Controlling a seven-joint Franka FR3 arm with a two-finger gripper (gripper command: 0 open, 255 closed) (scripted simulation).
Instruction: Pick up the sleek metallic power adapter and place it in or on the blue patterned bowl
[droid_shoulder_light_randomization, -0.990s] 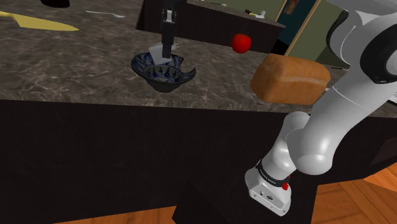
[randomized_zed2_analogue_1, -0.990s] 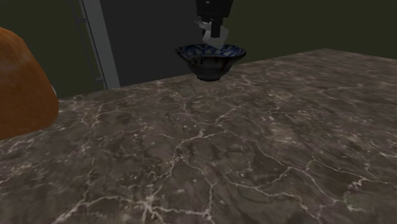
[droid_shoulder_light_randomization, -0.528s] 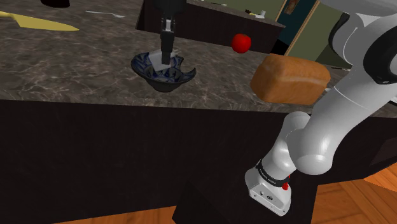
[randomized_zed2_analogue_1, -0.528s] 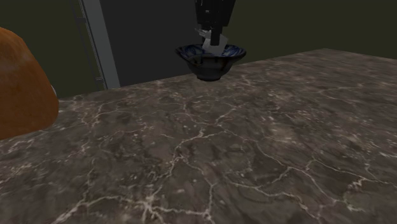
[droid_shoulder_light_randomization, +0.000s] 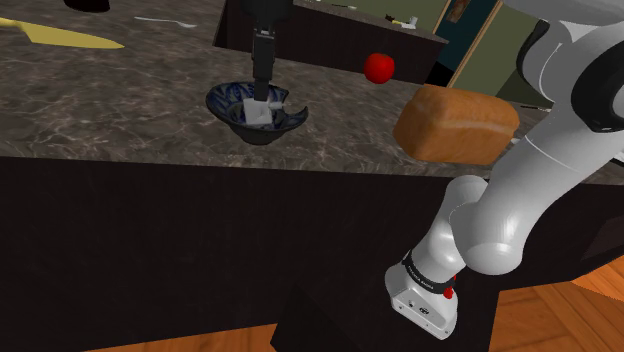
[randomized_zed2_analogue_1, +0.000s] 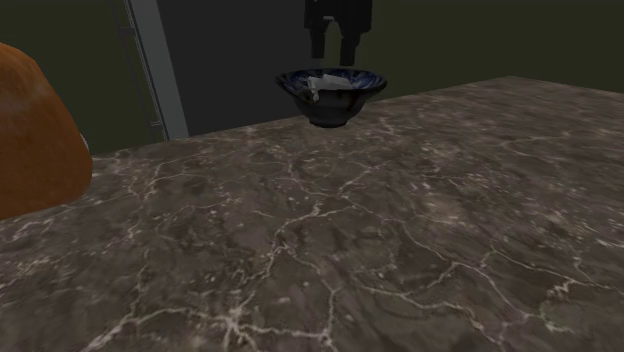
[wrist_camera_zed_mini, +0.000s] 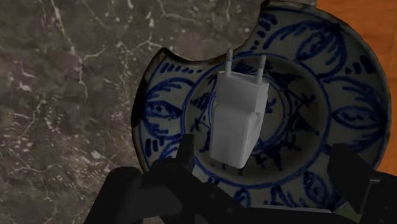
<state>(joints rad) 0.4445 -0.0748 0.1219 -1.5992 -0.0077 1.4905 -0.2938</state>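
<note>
Boxy pale-grey two-pronged adapter now out of black hand, flat in chipped blue-patterned bowl; fingers wide.

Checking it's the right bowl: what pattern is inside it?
Bowl: blue leafy motifs on white, best in wrist view.

The shoulder view looks down from some way off over the table to the bowl at its upper middle, the second exterior view skims low across that table toward the same bowl, seemingly from another side, and the wrist view peers closely down into it.
</note>
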